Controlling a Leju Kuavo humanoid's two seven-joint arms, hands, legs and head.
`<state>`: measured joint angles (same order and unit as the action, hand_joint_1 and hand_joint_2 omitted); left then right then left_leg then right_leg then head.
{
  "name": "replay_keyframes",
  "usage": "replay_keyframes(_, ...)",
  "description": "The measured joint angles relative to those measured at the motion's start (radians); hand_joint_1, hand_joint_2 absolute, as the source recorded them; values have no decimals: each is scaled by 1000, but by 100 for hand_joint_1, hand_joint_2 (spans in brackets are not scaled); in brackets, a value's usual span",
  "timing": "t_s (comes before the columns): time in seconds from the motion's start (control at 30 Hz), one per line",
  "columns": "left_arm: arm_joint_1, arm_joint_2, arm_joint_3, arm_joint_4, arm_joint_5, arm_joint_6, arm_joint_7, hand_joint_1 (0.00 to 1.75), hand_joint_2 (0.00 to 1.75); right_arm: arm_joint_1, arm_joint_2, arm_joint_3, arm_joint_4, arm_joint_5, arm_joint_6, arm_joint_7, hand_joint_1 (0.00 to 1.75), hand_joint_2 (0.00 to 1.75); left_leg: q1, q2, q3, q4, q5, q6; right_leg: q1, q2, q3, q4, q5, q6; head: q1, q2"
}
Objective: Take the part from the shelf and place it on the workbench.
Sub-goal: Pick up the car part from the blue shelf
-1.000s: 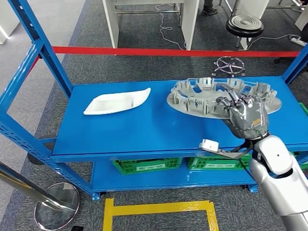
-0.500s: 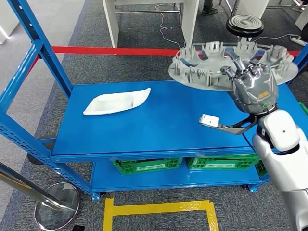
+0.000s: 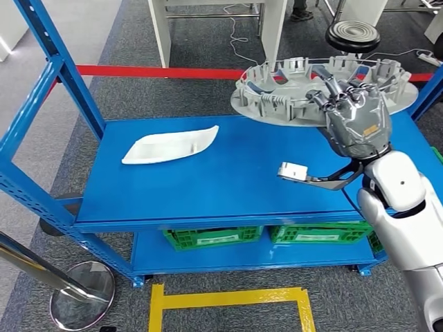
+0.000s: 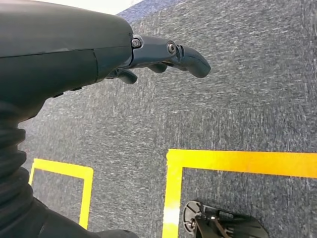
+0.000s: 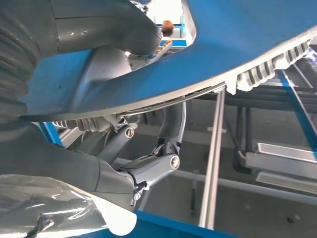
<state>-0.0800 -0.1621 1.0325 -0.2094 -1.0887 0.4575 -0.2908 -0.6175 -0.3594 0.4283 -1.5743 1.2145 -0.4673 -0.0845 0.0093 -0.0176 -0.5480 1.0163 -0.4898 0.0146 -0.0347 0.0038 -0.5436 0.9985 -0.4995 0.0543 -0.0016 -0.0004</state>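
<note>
A large grey oval ribbed part [image 3: 293, 86] hangs in the air above the right end of the blue shelf [image 3: 219, 180], tilted a little. My right hand [image 3: 358, 124] grips its near rim, fingers over the ribs. Up close, the part's rim [image 5: 224, 44] lies between the thumb and the fingers [image 5: 157, 163]. A white boat-shaped part [image 3: 169, 146] lies flat on the shelf's left half. My left hand [image 4: 164, 54] hangs over grey carpet with fingers nearly straight and nothing in it.
Green crates [image 3: 212, 236] sit on the shelf's lower level. A blue upright [image 3: 57, 66] rises at the left. Red tape [image 3: 156, 72] crosses the carpet behind. A black stool [image 3: 351, 34] and white desk legs [image 3: 159, 31] stand beyond. Yellow floor tape [image 3: 230, 299] lies in front.
My right hand has lifted the grey part off the shelf top and carried it up and slightly left. The white part has stayed put.
</note>
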Motion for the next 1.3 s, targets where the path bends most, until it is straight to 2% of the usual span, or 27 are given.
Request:
replay_keyframes(0.07, -3, -1, 2, 0, 3, 6, 1, 0, 175, -3, 0, 6, -4, -3, -3, 1, 175, 175, 5, 5, 5, -22, 18, 15, 1, 0, -20, 32, -30, 3, 3, 0)
replay_keyframes(0.17, -6, -3, 6, 0, 4, 14, 3, 0, 175, -2, 0, 11, -6, -7, -10, 2, 175, 175, 7, 8, 0, -27, 26, 22, 1, -1, -99, 209, -113, 5, 7, 0)
replay_keyframes(0.2, -6, -4, 7, 0, 4, 15, 5, 0, 175, 2, 0, 13, -6, -7, -11, 2, 175, 175, 8, 9, -1, -25, 26, 22, 0, -1, -120, 256, -121, 9, 7, 0)
replay_keyframes(0.23, -6, -4, 8, 0, 4, 15, 7, 0, 175, 5, 0, 16, -6, -8, -12, 2, 175, 175, 10, 9, -2, -23, 25, 21, -2, -2, -126, 268, -109, 13, 7, 0)
replay_keyframes(0.27, -6, -5, 8, 0, 4, 16, 10, 0, 175, 7, 0, 19, -6, -9, -12, 2, 175, 175, 13, 9, -3, -19, 24, 18, -6, -3, -112, 240, -79, 18, 7, 0)
replay_keyframes(0.33, -7, -5, 9, 0, 4, 18, 14, 0, 175, 8, 0, 24, -6, -10, -12, 2, 175, 175, 17, 8, -13, -1, 16, 4, -12, -5, -54, 124, -17, 32, 9, 0)
replay_keyframes(0.4, -8, -4, 10, 0, 3, 22, 15, 0, 175, 7, 0, 27, -9, -11, -14, 3, 175, 175, 14, 5, -31, 22, 11, -14, -13, -1, -23, 60, -5, 32, 14, 0)
replay_keyframes(0.5, -7, -4, 15, 0, 3, 29, 17, 0, 175, 10, 1, 31, -10, -11, -17, 3, 175, 175, 12, 3, -53, 37, 15, -32, -13, 2, -40, 66, -12, 12, 14, 0)
replay_keyframes(0.53, -7, -3, 17, 0, 3, 31, 18, 0, 175, 12, 1, 33, -10, -12, -17, 3, 175, 175, 12, 5, -60, 46, 4, -36, -13, 1, -46, 69, -9, 3, 12, 0)
replay_keyframes(0.6, -8, -3, 19, 0, 3, 33, 19, 0, 175, 14, 1, 35, -10, -13, -17, 3, 175, 175, 13, 8, -86, 112, -58, -40, -12, -5, -61, 68, 0, -17, 10, 0)
replay_keyframes(0.67, -7, -4, 20, 0, 2, 34, 20, 0, 175, 17, 1, 35, -10, -15, -18, 4, 175, 175, 12, 10, -123, 236, -136, -39, -3, -7, -76, 68, 11, -34, 8, 0)
replay_keyframes(0.7, -8, -4, 21, 0, 1, 34, 20, 0, 175, 18, 1, 35, -10, -15, -19, 4, 175, 175, 11, 10, -134, 286, -158, -36, 3, -8, -84, 69, 16, -40, 8, 0)
replay_keyframes(0.73, -8, -4, 21, 0, 1, 34, 20, 0, 175, 20, 1, 35, -10, -16, -19, 4, 175, 175, 8, 10, -131, 305, -159, -30, 9, -8, -91, 69, 22, -45, 8, 0)
replay_keyframes(0.77, -8, -4, 21, 0, 0, 34, 20, 0, 175, 22, 1, 35, -10, -17, -20, 4, 175, 175, 4, 10, -113, 291, -143, -22, 16, -8, -97, 69, 28, -49, 8, 0)
replay_keyframes(0.83, -9, -3, 21, 0, -1, 34, 20, 0, 175, 24, 1, 35, -10, -18, -21, 4, 175, 175, -11, 10, -40, 178, -90, 8, 26, -8, -108, 68, 40, -53, 8, 0)
replay_keyframes(0.87, -10, -2, 21, 0, -3, 34, 19, 0, 175, 24, 1, 35, -10, -16, -23, 6, 175, 175, -18, 10, -2, 113, -76, 24, 30, -8, -113, 67, 46, -53, 9, 0)
replay_keyframes(0.93, -12, -2, 21, 0, -6, 34, 8, 0, 175, 26, 1, 34, -10, -7, -29, 12, 175, 175, -30, 8, 36, 34, -64, 41, 27, -9, -119, 62, 62, -44, 9, 0)
replay_keyframes(1.0, -11, -4, 21, 0, -8, 34, -7, 0, 175, 35, 1, 32, -10, 6, -36, 20, 175, 175, -36, 7, 35, 13, -47, 41, 22, -10, -121, 49, 83, -31, 8, 0)
replay_keyframes(1.03, -11, -6, 21, 0, -9, 35, -12, 0, 175, 42, 1, 29, -10, 12, -41, 22, 175, 175, -34, 9, 32, 0, -31, 42, 22, -9, -124, 45, 83, -26, 7, 0)
replay_keyframes(1.07, -12, -8, 21, 0, -9, 36, -15, 0, 175, 49, 0, 27, -10, 14, -44, 23, 175, 175, -30, 12, 28, -15, -14, 44, 23, -7, -133, 52, 67, -22, 8, 0)
replay_keyframes(1.1, -12, -10, 21, 0, -10, 37, -17, 0, 175, 54, -1, 25, -10, 16, -47, 24, 175, 175, -26, 14, 21, -28, 3, 45, 25, -6, -145, 75, 34, -18, 10, 0)
replay_keyframes(1.13, -12, -13, 21, 0, -12, 38, -18, 0, 175, 57, -1, 23, -9, 17, -48, 24, 175, 175, -23, 16, 11, -34, 17, 45, 24, -5, -161, 119, -14, -14, 11, 0)
replay_keyframes(1.17, -12, -16, 21, 0, -13, 38, -19, 0, 175, 59, -2, 22, -9, 17, -49, 25, 175, 175, -23, 17, -2, -35, 27, 46, 23, -4, -175, 177, -58, -10, 13, 0)
replay_keyframes(1.2, -11, -19, 21, 0, -14, 38, -19, 0, 175, 62, -2, 21, -8, 17, -49, 25, 175, 175, -22, 17, -15, -32, 36, 45, 22, -5, -182, 235, -85, -6, 13, 0)
replay_keyframes(1.23, -11, -21, 21, 0, -15, 39, -19, 0, 175, 65, -2, 21, -7, 16, -48, 24, 175, 175, -21, 19, -29, -28, 44, 44, 21, -5, -181, 277, -87, -1, 13, 0)
replay_keyframes(1.27, -11, -23, 21, 0, -16, 39, -19, 0, 175, 68, -2, 20, -6, 16, -48, 24, 175, 175, -20, 19, -43, -24, 52, 42, 19, -5, -168, 291, -69, 3, 13, 0)
replay_keyframes(1.3, -11, -24, 21, 0, -16, 39, -21, 0, 175, 69, -2, 18, -5, 15, -48, 24, 175, 175, -18, 20, -58, -18, 59, 38, 16, -5, -138, 271, -38, 8, 13, 0)
